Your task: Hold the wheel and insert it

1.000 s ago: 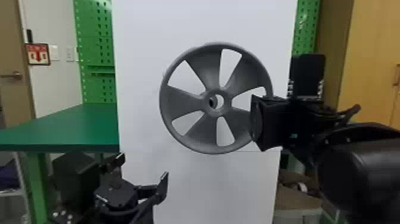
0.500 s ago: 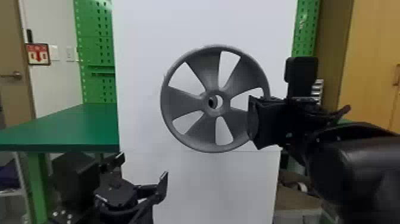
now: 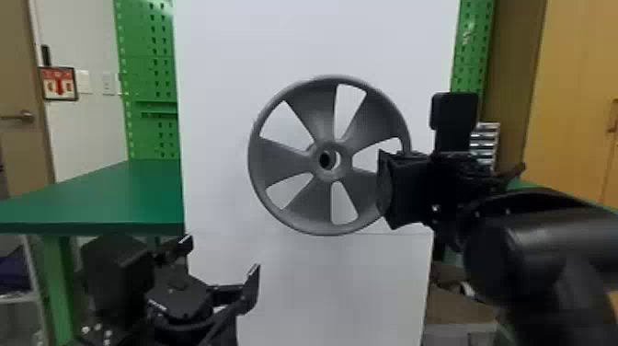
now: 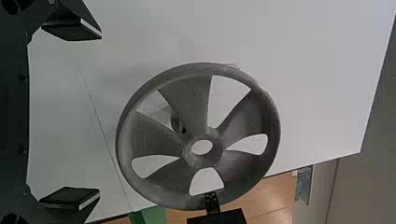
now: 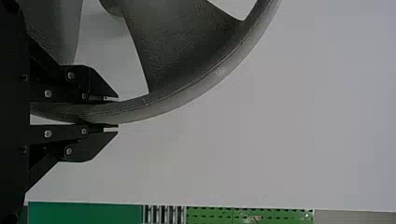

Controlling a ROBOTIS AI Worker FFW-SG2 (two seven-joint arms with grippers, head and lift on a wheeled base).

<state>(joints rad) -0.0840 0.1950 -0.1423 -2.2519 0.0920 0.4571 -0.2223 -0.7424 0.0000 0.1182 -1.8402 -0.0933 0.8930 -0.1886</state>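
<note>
Hold part's done on your side: right claw (image 5: pixel 116 114) is pinching the rim of the wheel (image 3: pixel 317 112), which sits upright mid-frame in the head view, facing the white board (image 3: pixel 230 92). Insertion's not done; you can see the dark stub (image 4: pixel 177 122) behind the spokes, apart from the hub, so you likely have centring and push-on left. Left claw (image 3: pixel 220 257), lower left there, is spread and empty.

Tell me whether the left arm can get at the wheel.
Probably yes: the left gripper is open and empty, and the wheel's rim opposite the right gripper looks free.
</note>
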